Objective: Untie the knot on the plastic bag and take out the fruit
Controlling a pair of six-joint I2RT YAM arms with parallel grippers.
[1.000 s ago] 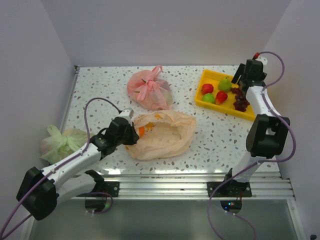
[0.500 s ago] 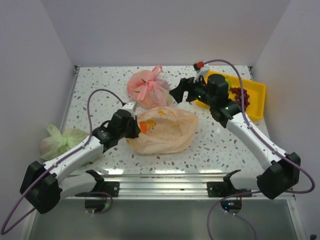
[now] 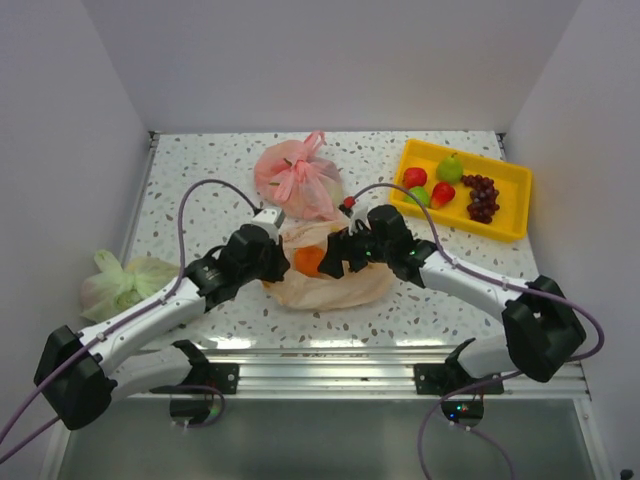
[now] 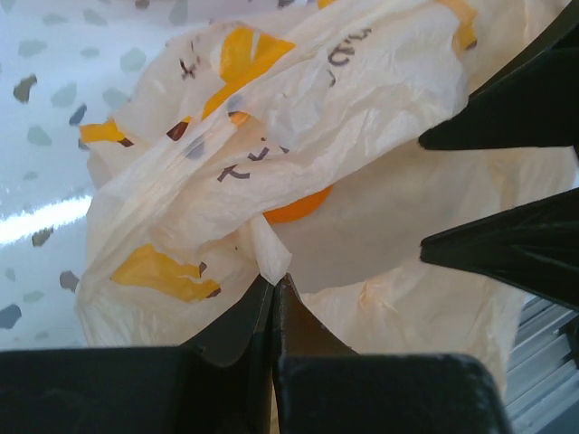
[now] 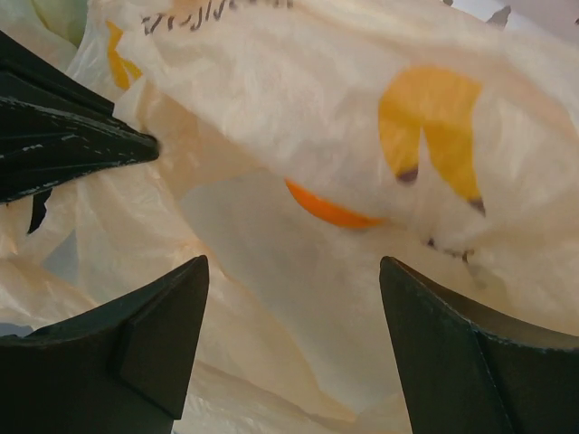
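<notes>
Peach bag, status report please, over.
Left gripper shut on plastic bag film. Right gripper open, facing bag mouth. Orange inside, film draped partly over it.

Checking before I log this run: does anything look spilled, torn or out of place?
Nothing visibly spilled or torn. The plastic bag lies crumpled, pinched by the left gripper, orange inside. Only the green bag sits oddly, right at the left edge of the table.
</notes>
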